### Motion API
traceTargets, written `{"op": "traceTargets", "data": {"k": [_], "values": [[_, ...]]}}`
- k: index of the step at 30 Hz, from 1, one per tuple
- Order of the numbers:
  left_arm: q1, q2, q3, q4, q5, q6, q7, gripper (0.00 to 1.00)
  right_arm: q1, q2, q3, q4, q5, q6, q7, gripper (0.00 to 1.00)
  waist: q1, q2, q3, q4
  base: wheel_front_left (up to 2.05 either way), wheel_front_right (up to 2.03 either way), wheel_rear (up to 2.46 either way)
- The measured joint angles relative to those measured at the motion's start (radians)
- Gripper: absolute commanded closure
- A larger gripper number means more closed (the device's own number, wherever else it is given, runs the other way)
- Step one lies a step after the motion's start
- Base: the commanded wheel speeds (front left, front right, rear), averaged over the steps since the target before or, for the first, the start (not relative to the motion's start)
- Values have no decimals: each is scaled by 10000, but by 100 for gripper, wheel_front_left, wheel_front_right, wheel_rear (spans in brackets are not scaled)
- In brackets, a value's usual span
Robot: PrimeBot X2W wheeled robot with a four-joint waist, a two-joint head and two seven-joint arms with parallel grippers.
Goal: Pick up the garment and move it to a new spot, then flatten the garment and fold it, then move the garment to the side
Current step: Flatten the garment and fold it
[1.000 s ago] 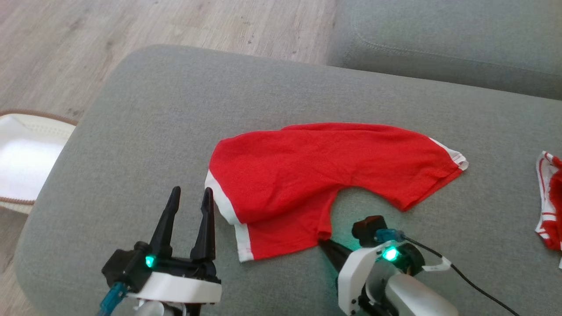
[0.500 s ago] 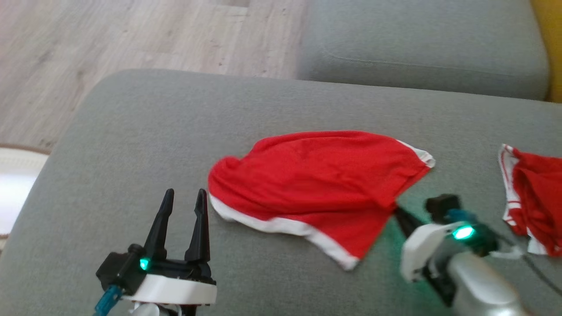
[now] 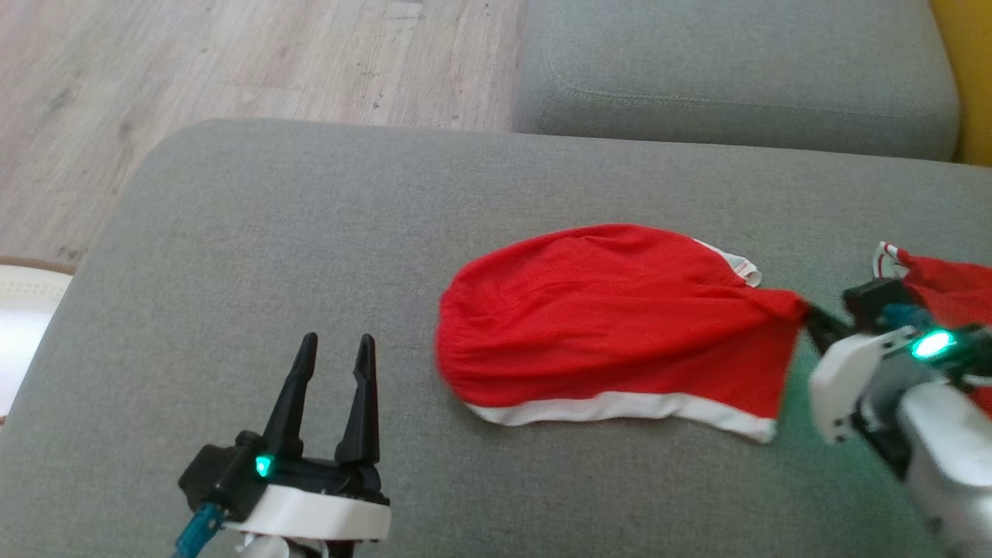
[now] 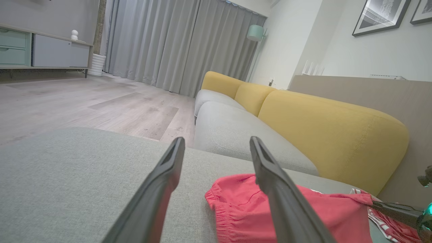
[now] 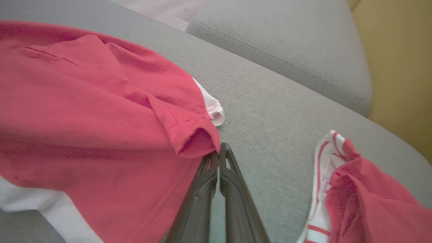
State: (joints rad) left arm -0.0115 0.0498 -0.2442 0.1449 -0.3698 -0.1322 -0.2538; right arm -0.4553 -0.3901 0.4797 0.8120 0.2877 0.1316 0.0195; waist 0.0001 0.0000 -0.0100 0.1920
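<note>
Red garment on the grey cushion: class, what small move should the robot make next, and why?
Probably open the right pincer and let go here. It is shut on the red garment at its edge, and a second red-and-white garment lies close beyond it; pulling rightward risks overlapping them.

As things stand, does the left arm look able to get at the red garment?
Probably yes: the open left claw sits left of the red garment, with bare grey cushion between them.
</note>
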Motion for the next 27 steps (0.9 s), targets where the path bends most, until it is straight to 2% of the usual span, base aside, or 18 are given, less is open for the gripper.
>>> {"op": "traceTargets", "data": {"k": [4, 8, 9, 10, 13, 18, 22, 26, 27], "values": [[-8, -2, -127, 6, -2, 0, 0, 0, -333, -529, -182, 600, -487, 0, 86, 100, 0, 0, 55, 127, 0, 0, 0], [-21, 0, -117, 8, -2, 0, 0, 0, -561, -635, -581, 1423, -989, 0, 119, 100, 0, 0, 70, 240, 0, 0, 0], [-21, 0, -115, 8, -2, 0, 0, 0, -591, -600, -683, 1532, -1007, 0, 109, 74, 0, 0, 77, 248, 0, 0, 0], [-21, 0, -109, 8, -2, 0, 0, 0, -628, -550, -815, 1641, -1011, 0, 67, 0, 0, 0, 85, 247, 0, 0, 0], [-20, 0, -86, 8, -8, 0, 0, 0, -742, -299, -1198, 1726, -1012, 0, -272, 0, 0, 0, 100, 180, 0, 0, 0], [-17, 0, 81, 2, -17, 0, 0, 0, -842, 437, -2063, 1407, -761, 0, -1444, 0, 0, 0, 88, -147, 0, 0, 0], [-17, 0, 215, -31, -17, 0, 0, 0, -674, 1024, -2585, 510, -767, 0, -2330, 0, 0, 0, 58, -544, 0, 0, 0], [-17, 0, 249, -86, -15, 0, 0, 0, 418, 1893, -2882, -842, -773, 0, -2591, 0, 0, 0, 1, -978, 0, 0, 0], [-17, 0, 249, -86, -15, 0, 0, 0, 418, 1893, -2882, -842, -773, 0, -2591, 0, 0, 0, 1, -978, 0, 0, 0]]}}
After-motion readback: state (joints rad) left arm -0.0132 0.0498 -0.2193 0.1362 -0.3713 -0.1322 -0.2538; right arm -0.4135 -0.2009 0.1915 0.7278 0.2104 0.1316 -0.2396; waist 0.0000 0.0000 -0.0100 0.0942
